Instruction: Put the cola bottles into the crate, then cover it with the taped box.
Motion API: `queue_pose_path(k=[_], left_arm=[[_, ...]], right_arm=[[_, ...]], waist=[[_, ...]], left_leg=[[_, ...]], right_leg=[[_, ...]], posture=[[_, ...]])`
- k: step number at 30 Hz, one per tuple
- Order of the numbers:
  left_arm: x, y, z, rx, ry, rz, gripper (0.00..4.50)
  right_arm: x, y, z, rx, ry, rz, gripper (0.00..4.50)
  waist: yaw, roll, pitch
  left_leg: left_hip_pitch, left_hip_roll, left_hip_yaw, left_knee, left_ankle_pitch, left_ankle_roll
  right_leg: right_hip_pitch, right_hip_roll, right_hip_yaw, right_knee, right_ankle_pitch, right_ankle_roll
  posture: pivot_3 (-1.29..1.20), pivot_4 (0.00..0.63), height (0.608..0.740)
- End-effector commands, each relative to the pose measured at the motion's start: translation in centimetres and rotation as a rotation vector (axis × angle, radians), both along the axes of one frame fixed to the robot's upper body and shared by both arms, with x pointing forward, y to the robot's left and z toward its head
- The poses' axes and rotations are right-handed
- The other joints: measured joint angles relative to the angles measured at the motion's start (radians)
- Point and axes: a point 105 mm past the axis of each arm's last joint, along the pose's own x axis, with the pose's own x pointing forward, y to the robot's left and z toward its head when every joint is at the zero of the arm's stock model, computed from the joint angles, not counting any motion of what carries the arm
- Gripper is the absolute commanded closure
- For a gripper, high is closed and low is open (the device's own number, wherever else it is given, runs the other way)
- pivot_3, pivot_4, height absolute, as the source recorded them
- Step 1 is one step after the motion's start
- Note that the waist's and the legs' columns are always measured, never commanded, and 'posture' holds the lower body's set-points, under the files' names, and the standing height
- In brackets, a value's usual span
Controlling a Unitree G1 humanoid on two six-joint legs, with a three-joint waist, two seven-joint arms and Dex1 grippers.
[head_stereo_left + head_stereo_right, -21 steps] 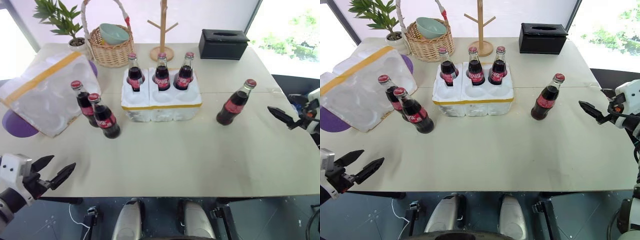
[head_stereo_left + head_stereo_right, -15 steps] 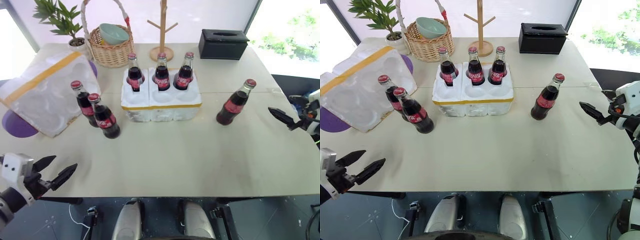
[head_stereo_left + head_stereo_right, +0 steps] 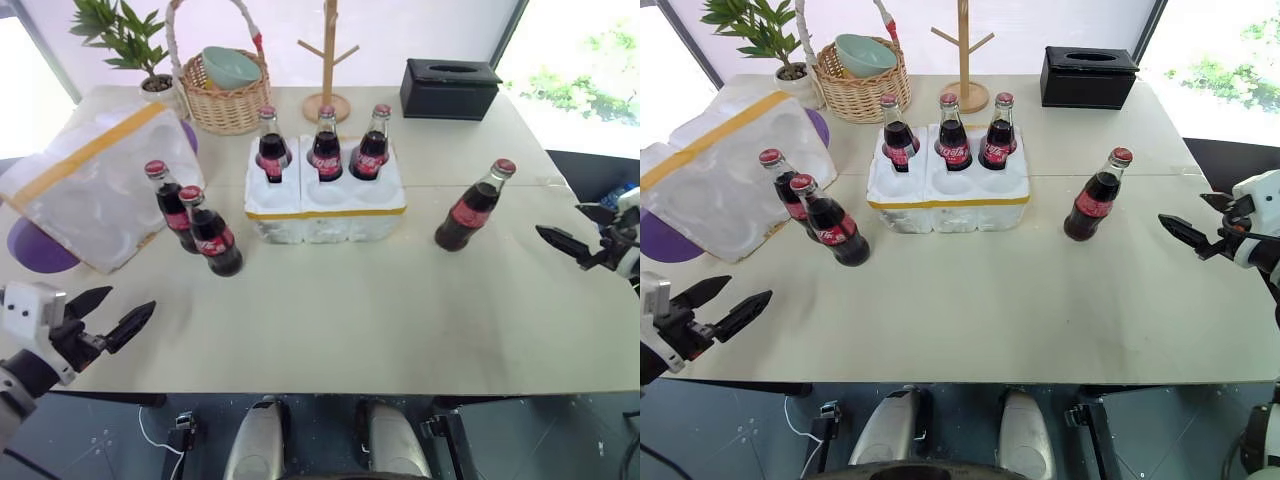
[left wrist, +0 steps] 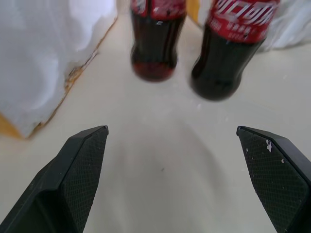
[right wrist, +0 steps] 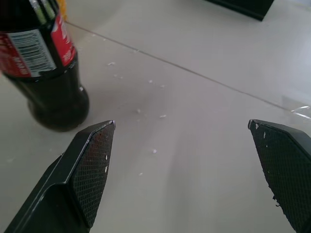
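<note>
Currently three small dark glass cola bottles [image 3: 326,148] stand in the back wells of the low white foam crate [image 3: 325,201]; two stand left beside the tilted yellow-taped white foam box [image 3: 90,185], one right. Left gripper [image 3: 112,318] and right gripper [image 3: 1193,228] hover empty, fingers spread.

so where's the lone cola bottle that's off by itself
The lone cola bottle stands upright on the table's right side, right of the crate, ahead of the right gripper.
</note>
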Motion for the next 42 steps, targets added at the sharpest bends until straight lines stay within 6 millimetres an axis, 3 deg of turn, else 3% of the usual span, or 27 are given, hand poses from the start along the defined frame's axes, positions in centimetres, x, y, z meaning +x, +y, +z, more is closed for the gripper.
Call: queue_pose_path(k=[1, 6, 9, 16, 24, 33, 38, 42], left_arm=[[0.9, -2.0, 2.1, 0.012, -0.052, -0.087, 0.06], [2.9, -4.0, 3.5, -0.009, -0.098, -0.156, 0.06], [4.1, -5.3, 3.4, -0.007, -0.103, -0.206, 0.06], [7.0, -6.4, 2.3, -0.001, -0.125, -0.203, 0.06], [9.5, -7.6, 1.0, 0.042, -0.156, -0.209, 0.06], [10.8, -8.4, 0.2, 0.015, -0.170, -0.199, 0.06], [10.6, -9.0, 0.5, 0.005, -0.185, -0.228, 1.71], [9.2, -9.6, 1.6, -0.010, -0.167, -0.321, 1.67]], right_arm=[[-1.3, 1.6, 6.2, -0.023, -0.066, 0.136, 0.00], [-3.1, 5.8, 11.6, -0.008, -0.072, 0.369, 0.00], [-3.9, 8.7, 14.9, 0.019, -0.104, 0.485, 0.00], [-6.2, 14.5, 17.8, 0.037, -0.116, 0.746, 0.00], [-7.1, 17.0, 17.0, 0.041, -0.097, 0.840, 0.00], [-7.0, 17.8, 16.3, 0.046, -0.085, 0.863, 0.00], [-6.9, 18.0, 16.0, 0.049, -0.081, 0.871, 0.00], [-7.0, 18.2, 15.5, 0.030, -0.072, 0.874, 0.00]], waist=[[0.000, 0.003, 0.000], [-0.003, 0.004, 0.000], [-0.007, 0.005, 0.000], [0.000, 0.005, 0.001], [0.003, 0.004, 0.001], [0.003, 0.004, 0.001], [0.003, 0.004, 0.001], [0.002, 0.003, 0.001]], left_leg=[[0.000, 0.000, 0.000, 0.000, 0.000, 0.000], [0.001, 0.000, 0.000, 0.000, 0.000, 0.000], [0.001, 0.000, 0.000, 0.000, 0.000, 0.000], [-0.001, 0.000, 0.000, -0.001, 0.000, 0.000], [-0.002, 0.000, 0.000, 0.000, 0.000, 0.000], [-0.003, 0.000, 0.000, 0.000, 0.000, 0.000], [-0.003, 0.000, 0.000, 0.000, 0.000, 0.000], [-0.003, 0.000, 0.000, 0.000, 0.000, 0.000]], right_leg=[[0.000, 0.000, 0.000, 0.000, 0.000, 0.000], [0.000, 0.000, 0.000, 0.001, 0.000, 0.000], [0.000, 0.000, 0.000, 0.001, 0.000, 0.000], [-0.002, 0.000, 0.000, 0.001, 0.000, 0.001], [-0.003, 0.000, 0.000, 0.001, 0.002, 0.004], [-0.004, 0.000, 0.000, 0.001, 0.003, 0.004], [-0.004, 0.000, 0.000, 0.001, 0.003, 0.004], [-0.004, 0.000, 0.000, 0.001, 0.003, 0.004]], posture=[[0.00, 0.150, 0.736], [0.00, 0.150, 0.736], [0.00, 0.150, 0.736], [0.00, 0.150, 0.736], [0.00, 0.150, 0.736], [0.00, 0.150, 0.736], [0.00, 0.150, 0.736], [0.00, 0.150, 0.736]])
